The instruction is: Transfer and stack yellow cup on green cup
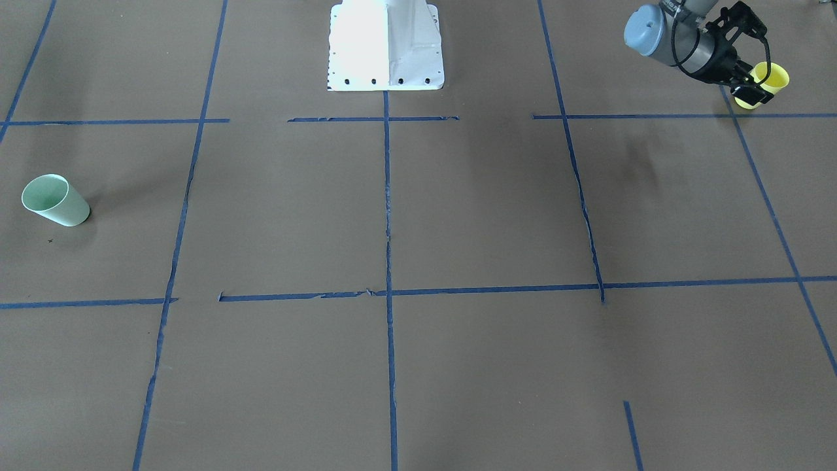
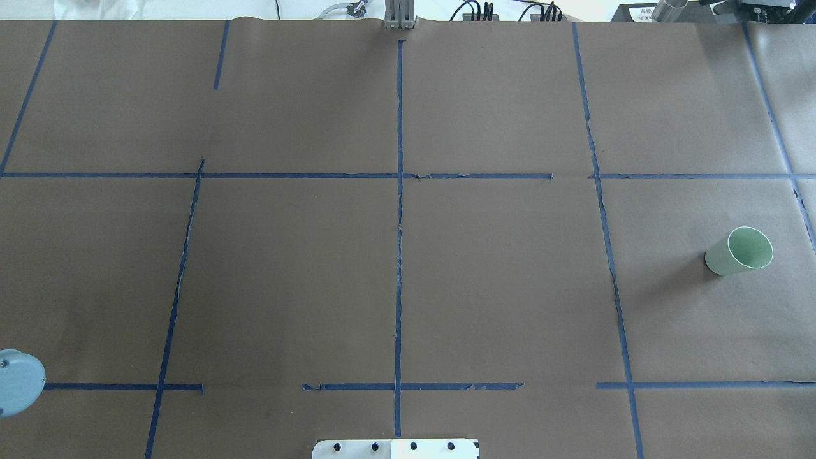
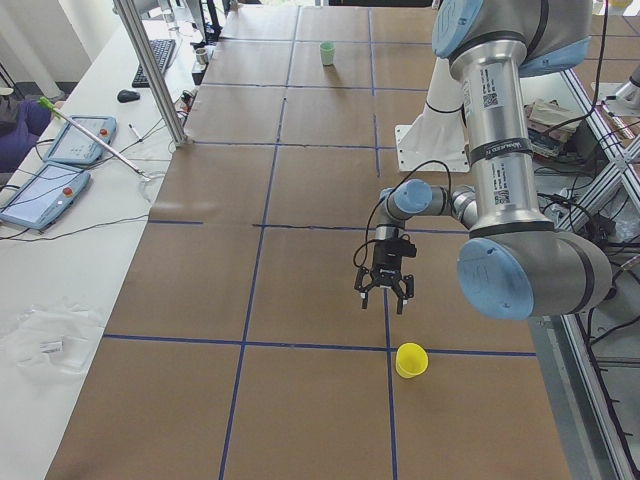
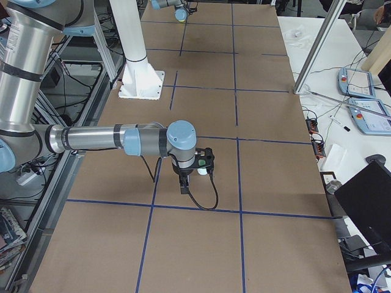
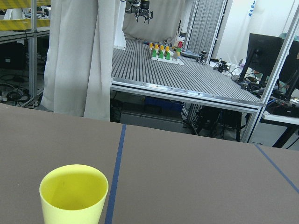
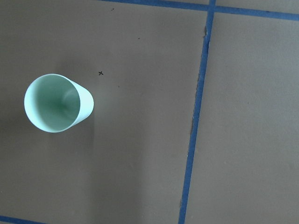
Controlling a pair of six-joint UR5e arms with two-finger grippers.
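Left arm, the big near one in the left-side view, is bent back over its own end of the table. That puts the left gripper above and just short of the small bright yellow tapered plastic cup. Fingers are spread wide with nothing in them. I read this as a pre-grasp hover, pick not yet made. The yellow cup stands upright, mouth up, just beside a tape crossing and free of the fingers. The left wrist view has it low in frame, just ahead.

Right arm reaches out low and level, wrist pointing down over the small pale mint-green tapered plastic cup, probably waiting at the target. Right gripper shows only from the side camera, but its fingers are apart, though I can't tell how far, and hold nothing. The green cup is upright at the opposite end, well apart from the yellow one, so the transfer has to cross the whole table.

Surface: flat table under brown paper, gridded with blue tape that is torn in places. White robot base plate sits at the robot's edge. Tiny pen cross near the green cup.

Room: side bench with teach pendants. Grey ridged bench with coloured blocks past a pale curtain.
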